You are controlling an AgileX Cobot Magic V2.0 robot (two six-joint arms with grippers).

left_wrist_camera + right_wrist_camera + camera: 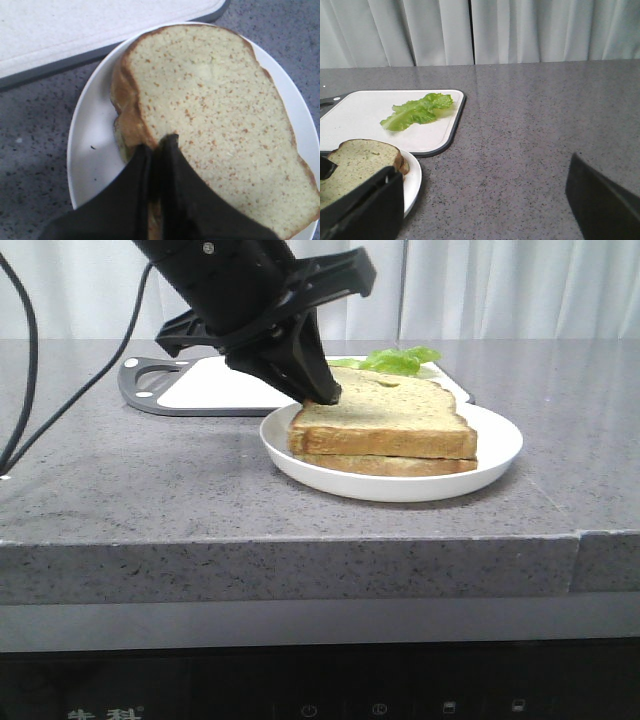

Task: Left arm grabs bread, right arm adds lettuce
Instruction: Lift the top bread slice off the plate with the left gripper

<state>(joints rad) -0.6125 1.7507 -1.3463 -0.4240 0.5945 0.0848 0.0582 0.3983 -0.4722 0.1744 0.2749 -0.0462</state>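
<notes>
Two stacked speckled bread [385,427] slices, left pincer [159,145] tips pinched shut at the top crust edge, right pincer [485,200] wide open.

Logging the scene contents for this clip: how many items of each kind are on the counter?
Bread slices: 2, top and bottom
Lettuce leaves: 1
Plates: 1
Cutting boards: 1
Total: 5

A white plate [500,445] sits mid-frame on the grey counter [150,490]; a white cutting board [215,390] lies behind, curtains [500,290] beyond.
</notes>
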